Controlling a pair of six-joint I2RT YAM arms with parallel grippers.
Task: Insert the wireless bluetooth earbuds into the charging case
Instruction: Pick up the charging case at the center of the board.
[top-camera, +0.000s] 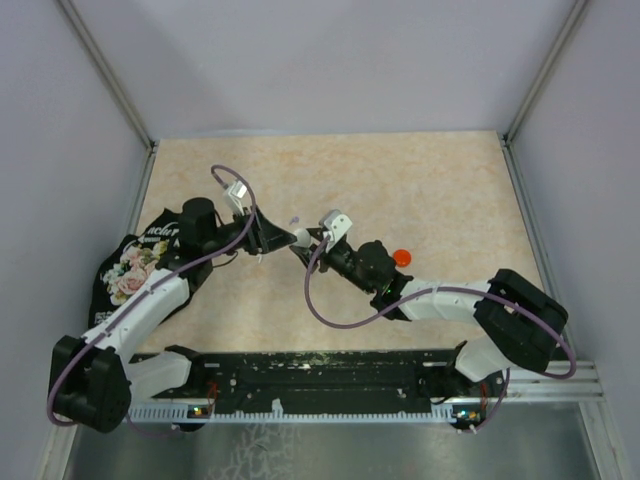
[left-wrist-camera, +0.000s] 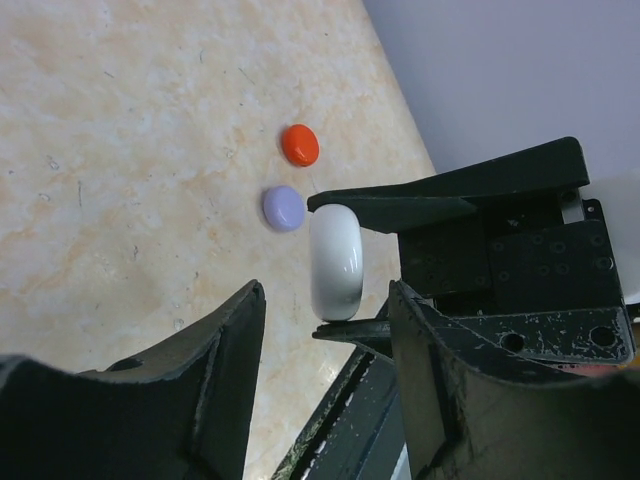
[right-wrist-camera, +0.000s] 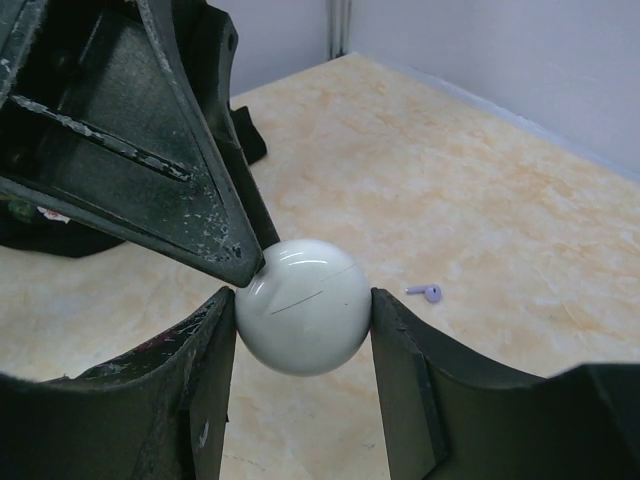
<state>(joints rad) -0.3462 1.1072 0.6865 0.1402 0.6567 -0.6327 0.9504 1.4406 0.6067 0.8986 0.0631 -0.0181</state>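
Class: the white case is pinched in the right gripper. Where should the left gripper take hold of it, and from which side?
Grip the white case across its two domed faces, approaching edge-on, opposite the right gripper. Its fingers occupy the rim, top and bottom in the left wrist view, leaving only the faces free.

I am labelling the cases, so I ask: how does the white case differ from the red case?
The white case is clamped by its rim in the right gripper; the red case lies free on the table. The white case is turned on edge; the red case lies flat. The white case is glossy cream-white; the red case is orange-red. Both are round and smooth.
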